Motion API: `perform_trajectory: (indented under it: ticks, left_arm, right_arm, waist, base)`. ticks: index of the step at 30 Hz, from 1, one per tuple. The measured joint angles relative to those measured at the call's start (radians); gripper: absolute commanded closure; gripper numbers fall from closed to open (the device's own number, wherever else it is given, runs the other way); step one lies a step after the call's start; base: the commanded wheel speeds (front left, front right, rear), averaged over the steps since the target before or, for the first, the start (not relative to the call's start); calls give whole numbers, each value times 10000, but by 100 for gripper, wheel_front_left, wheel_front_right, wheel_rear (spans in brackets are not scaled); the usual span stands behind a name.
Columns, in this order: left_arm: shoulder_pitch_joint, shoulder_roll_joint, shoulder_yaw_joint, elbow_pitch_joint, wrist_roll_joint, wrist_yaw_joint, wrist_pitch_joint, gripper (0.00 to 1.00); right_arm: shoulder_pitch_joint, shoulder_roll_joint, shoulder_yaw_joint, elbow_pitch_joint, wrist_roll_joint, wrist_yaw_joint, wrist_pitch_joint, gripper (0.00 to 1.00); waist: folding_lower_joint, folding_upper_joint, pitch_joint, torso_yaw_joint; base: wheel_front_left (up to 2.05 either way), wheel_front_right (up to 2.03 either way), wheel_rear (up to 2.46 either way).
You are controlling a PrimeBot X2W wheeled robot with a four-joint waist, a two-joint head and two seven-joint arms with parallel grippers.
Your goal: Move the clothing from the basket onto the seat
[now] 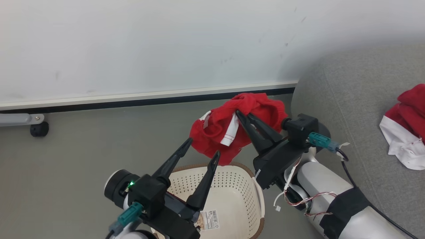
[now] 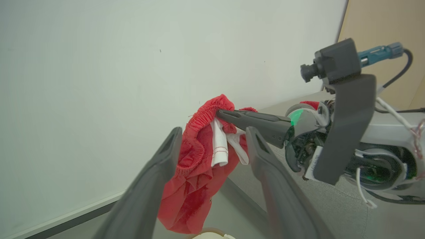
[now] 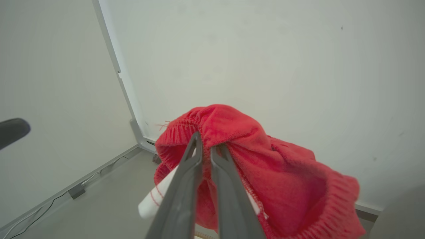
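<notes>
Head view: right gripper [image 1: 243, 117] pinches a red garment [image 1: 212, 136]; left gripper [image 1: 204, 146] gapes wide, empty. It hides part of the basket [image 1: 234, 189].

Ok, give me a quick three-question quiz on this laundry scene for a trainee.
1. True or false: the left gripper is shut on the red garment.
2. What pinches the red garment? A: a person's hand. B: the right gripper. C: a clothes peg.
3. Fill in: a second red and white garment lies on the grey ____.

Key:
1. False. Its fingers stand apart, holding nothing.
2. B.
3. seat.
</notes>
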Motion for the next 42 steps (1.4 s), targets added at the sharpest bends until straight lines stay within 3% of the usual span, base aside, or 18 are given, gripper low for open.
perform_trajectory:
  ticks: [19, 42]
  left_arm:
    - [292, 314, -629, -31, 359, -173, 399, 0]
    - [90, 819, -502, -268, 809, -171, 709, 0]
  right_arm:
    - [43, -334, -570, -169, 92, -362, -228, 100]
    - [569, -571, -1354, -748, 90, -897, -399, 100]
  waist:
    - [0, 0, 517, -948]
    - [1, 0, 1475, -3219]
  base:
    - [0, 0, 0]
    - [0, 0, 0]
